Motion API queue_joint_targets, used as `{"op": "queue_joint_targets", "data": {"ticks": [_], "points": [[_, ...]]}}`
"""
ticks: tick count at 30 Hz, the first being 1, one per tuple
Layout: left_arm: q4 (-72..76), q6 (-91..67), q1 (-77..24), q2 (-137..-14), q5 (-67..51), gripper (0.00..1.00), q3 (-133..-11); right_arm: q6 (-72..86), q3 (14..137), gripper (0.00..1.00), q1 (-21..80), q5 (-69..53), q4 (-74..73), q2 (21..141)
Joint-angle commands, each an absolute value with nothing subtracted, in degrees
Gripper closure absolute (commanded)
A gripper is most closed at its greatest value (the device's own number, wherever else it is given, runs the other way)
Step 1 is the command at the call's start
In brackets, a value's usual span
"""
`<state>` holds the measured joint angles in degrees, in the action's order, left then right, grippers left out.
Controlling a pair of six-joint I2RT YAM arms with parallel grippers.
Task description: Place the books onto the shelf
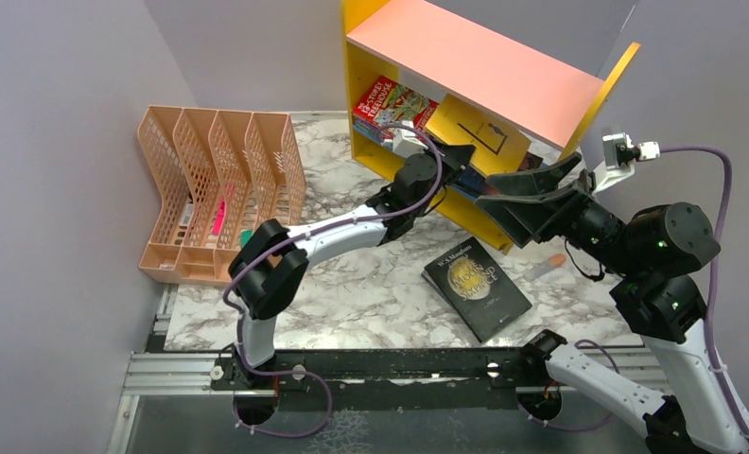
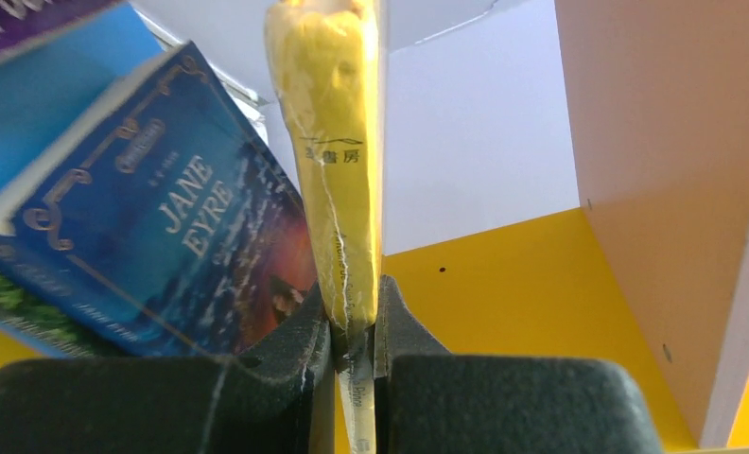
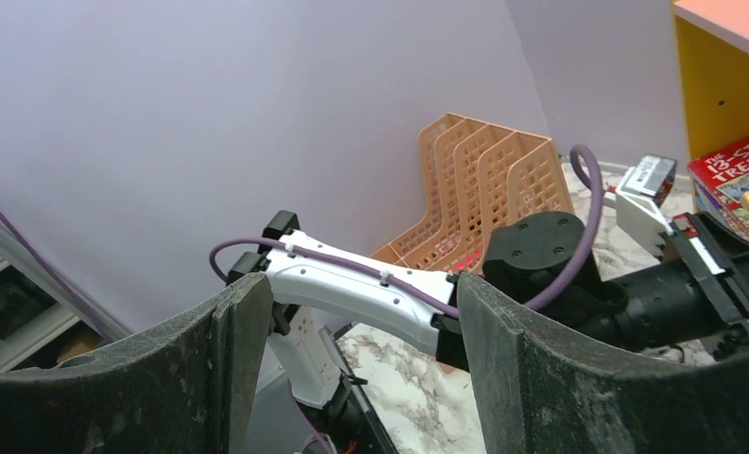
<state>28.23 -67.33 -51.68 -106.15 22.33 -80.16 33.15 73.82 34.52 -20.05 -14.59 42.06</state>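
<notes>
Several books are already inside the shelf (image 1: 484,66), on its lower board. A red Treehouse cover (image 1: 390,102) shows at the upper centre of the overhead view. In the left wrist view the blue Jane Eyre (image 2: 177,222) leans at the left of the frame, with a purple cover (image 2: 21,19) in the upper left corner. The full number cannot be counted, since the pink top board hides most of the row.

The left end effector (image 2: 354,326) is clamped tight on the near edge of the mustard yellow book (image 2: 338,170). That book is held nearly flat, edge-on at the centre of the wrist frame, just beside Jane Eyre and within the shelf opening. Whether it rests on the board cannot be told.

The right end effector (image 1: 527,199) hangs at the right centre of the overhead frame, near the shelf's yellow side panel, its jaws wide apart with nothing between them.

One black book (image 1: 475,288) lies flat on the worktop (image 1: 352,293) at lower centre, well apart from both end effectors.

The task looks mostly done: the yellow book needs releasing, and the black book is left to shelve.
</notes>
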Motion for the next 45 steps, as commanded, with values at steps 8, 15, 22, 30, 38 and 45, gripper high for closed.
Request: {"op": "queue_joint_targets", "data": {"ticks": [8, 15, 22, 30, 38, 45], "points": [[41.49, -76.88, -53.05, -114.03, 24.03, 1.00, -85.18, 31.38, 74.66, 0.23, 34.81, -16.34, -18.02, 41.50], [43.53, -81.58, -53.04, -117.01, 23.21, 1.00, -84.81, 31.63, 74.20, 0.23, 34.76, -16.18, -18.36, 41.39], [44.04, -85.50, -54.12, -117.51, 23.85, 1.00, -82.85, 31.88, 73.42, 0.23, 34.78, -15.73, -18.54, 41.39], [44.01, -85.97, -54.24, -118.28, 23.16, 1.00, -82.20, 32.15, 72.74, 0.24, 34.73, -15.38, -18.54, 41.43], [42.00, -85.93, -54.49, -117.47, 24.94, 0.72, -79.77, 32.34, 71.69, 0.24, 34.72, -14.82, -18.21, 41.16], [34.28, -84.75, -54.40, -117.39, 24.73, 0.66, -82.21, 32.37, 71.37, 0.24, 34.73, -14.42, -18.50, 40.96]]}}
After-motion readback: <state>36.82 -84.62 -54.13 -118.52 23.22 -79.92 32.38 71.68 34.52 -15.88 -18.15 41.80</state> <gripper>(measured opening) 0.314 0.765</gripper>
